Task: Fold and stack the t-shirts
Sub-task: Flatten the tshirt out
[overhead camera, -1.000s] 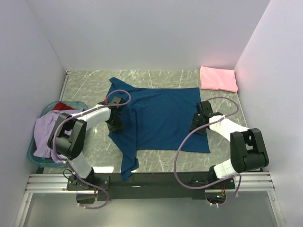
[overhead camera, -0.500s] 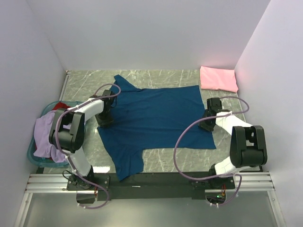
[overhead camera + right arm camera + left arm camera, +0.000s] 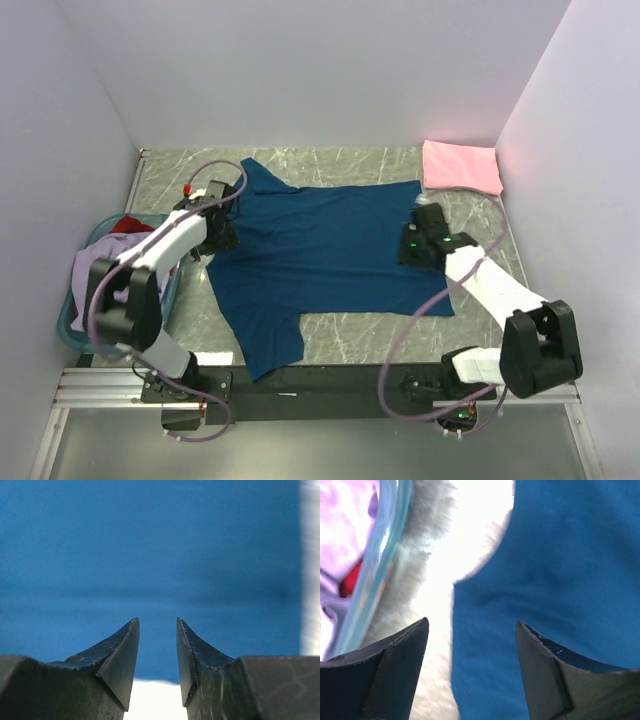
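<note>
Nearest you, 1 sleeve of the navy blue short-sleeved cotton t-shirt (image 3: 320,250) trails toward the front edge of the grey marble-patterned surface (image 3: 350,335). The rest of the shirt lies spread nearly flat across the middle, so the step in hand looks like the spreading-out that comes before the first fold. Your left hand (image 3: 471,622) hangs over the shirt's left edge with its fingers wide apart and nothing between them; the cloth edge and bare surface show in the gap. Your right hand (image 3: 157,620) sits low over the right side of the shirt, with its fingers a narrow way apart and no cloth visibly pinched, so treat it as released too. For the next move, bring both hands down onto 1 long side, likely at a shoulder and the hem, pinch only the top layer, and carry that side over evenly so the thin cloth does not bunch. Beside your left arm, the teal plastic basket (image 3: 70,320) holds a crumpled lavender shirt (image 3: 100,275) and a red shirt (image 3: 125,224), both waiting. Farthest off, in the back right corner, a pink shirt (image 3: 460,167) lies folded, the likely base of your stack.
</note>
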